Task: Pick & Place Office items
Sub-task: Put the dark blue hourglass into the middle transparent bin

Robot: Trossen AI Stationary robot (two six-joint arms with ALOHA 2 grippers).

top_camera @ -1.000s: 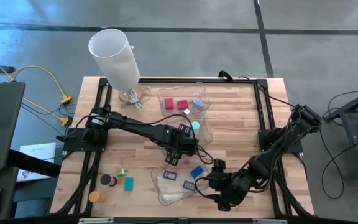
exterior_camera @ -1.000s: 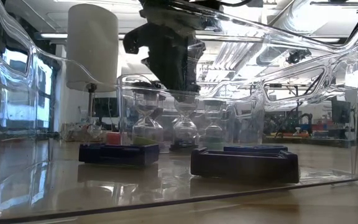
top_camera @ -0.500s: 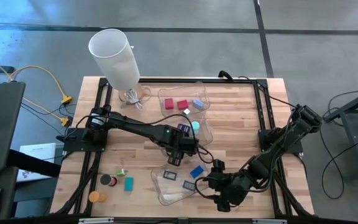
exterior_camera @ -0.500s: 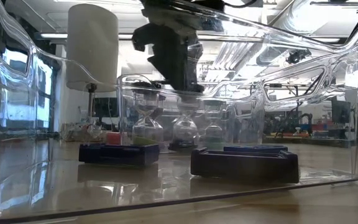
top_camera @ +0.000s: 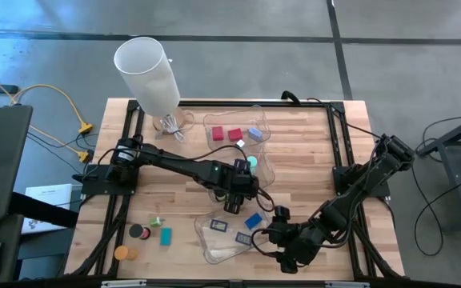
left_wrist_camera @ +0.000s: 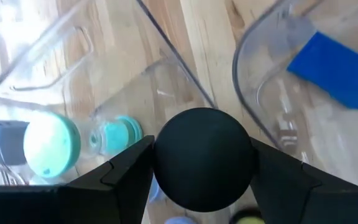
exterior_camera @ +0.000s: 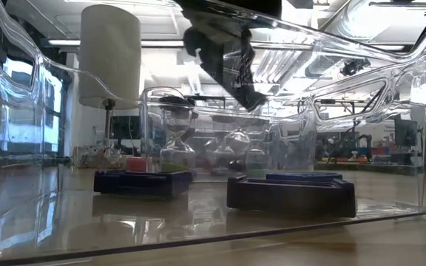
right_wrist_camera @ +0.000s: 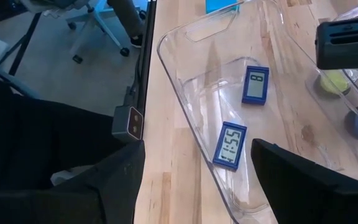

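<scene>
Left pincer (top_camera: 232, 205) clenched on black cylinder (left_wrist_camera: 202, 158), between clear trays' (top_camera: 214, 244) rims.

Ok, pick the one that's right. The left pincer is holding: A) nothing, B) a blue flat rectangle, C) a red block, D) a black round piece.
D: in the left wrist view the left pincer has its fingers against both sides of a black round piece.

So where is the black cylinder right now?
The black cylinder is held between the left gripper's fingers, in the high view mid-table over the gap between the two clear trays.
</scene>
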